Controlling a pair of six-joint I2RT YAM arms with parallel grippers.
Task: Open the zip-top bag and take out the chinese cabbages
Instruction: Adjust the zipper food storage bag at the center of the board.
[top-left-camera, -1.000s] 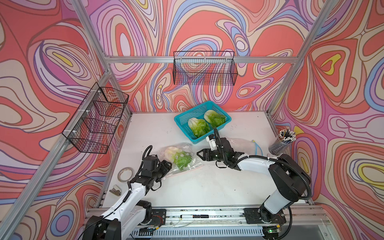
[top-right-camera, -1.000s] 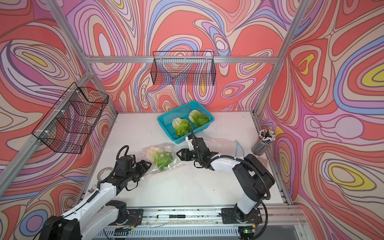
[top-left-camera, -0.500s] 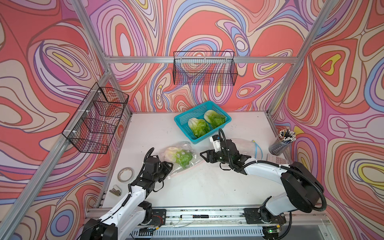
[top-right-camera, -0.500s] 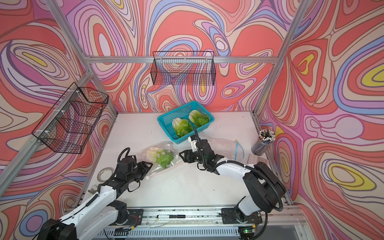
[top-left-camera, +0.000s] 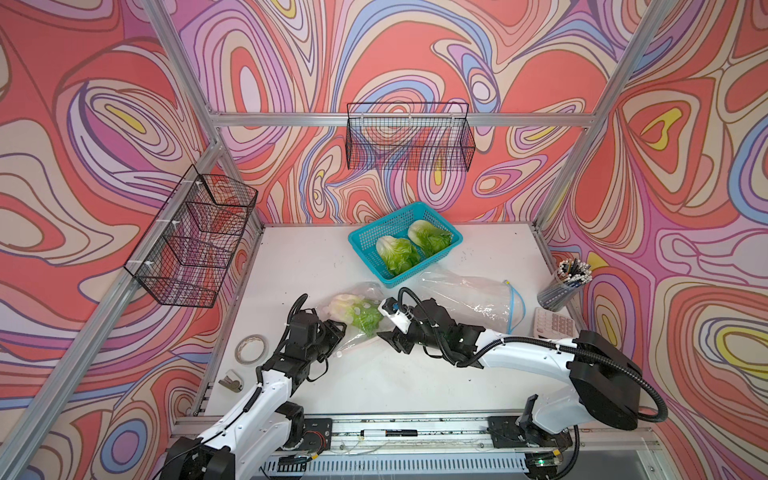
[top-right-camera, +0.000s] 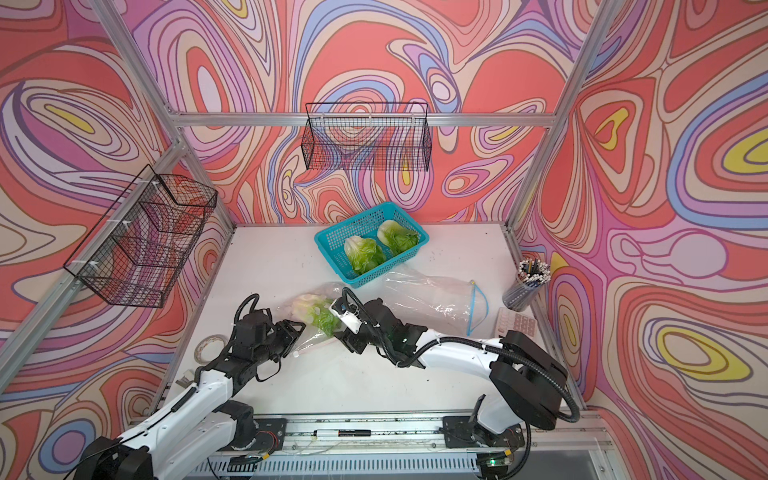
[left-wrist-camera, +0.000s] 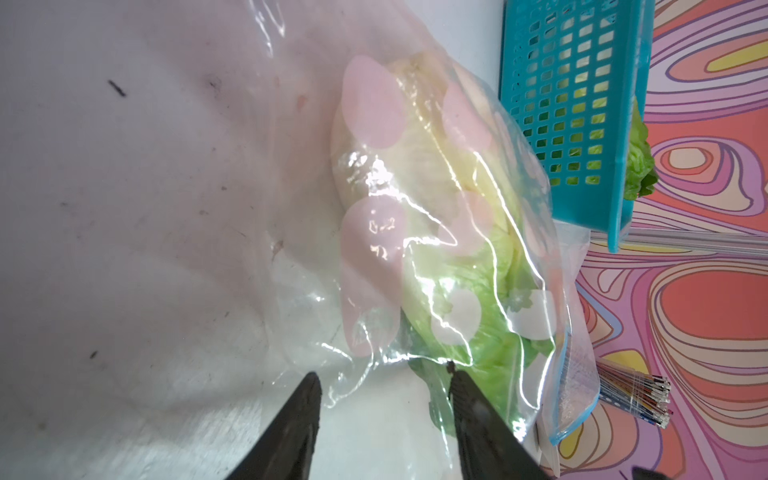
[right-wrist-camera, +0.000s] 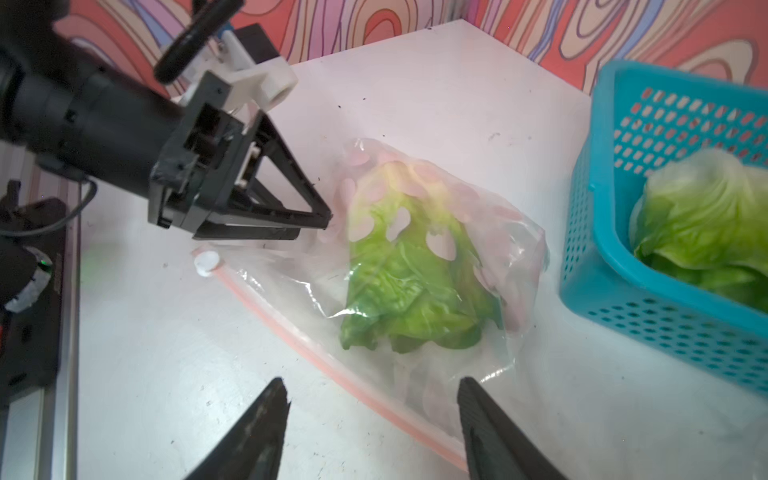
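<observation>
Your right gripper (right-wrist-camera: 372, 380) has swung over to zip-top bag (right-wrist-camera: 519, 232) mouth, jaws spread astride pink zip strip (right-wrist-camera: 266, 307); left gripper (left-wrist-camera: 384, 374) spread, nothing pinched; last chinese cabbage (right-wrist-camera: 411, 282) still bagged

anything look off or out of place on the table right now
Nothing spilled or damaged. One oddity: a clear blue-zippered bag, apparently empty, lies crumpled beside the teal basket, while one chinese cabbage sits inside the pink-spotted zip-top bag.
</observation>
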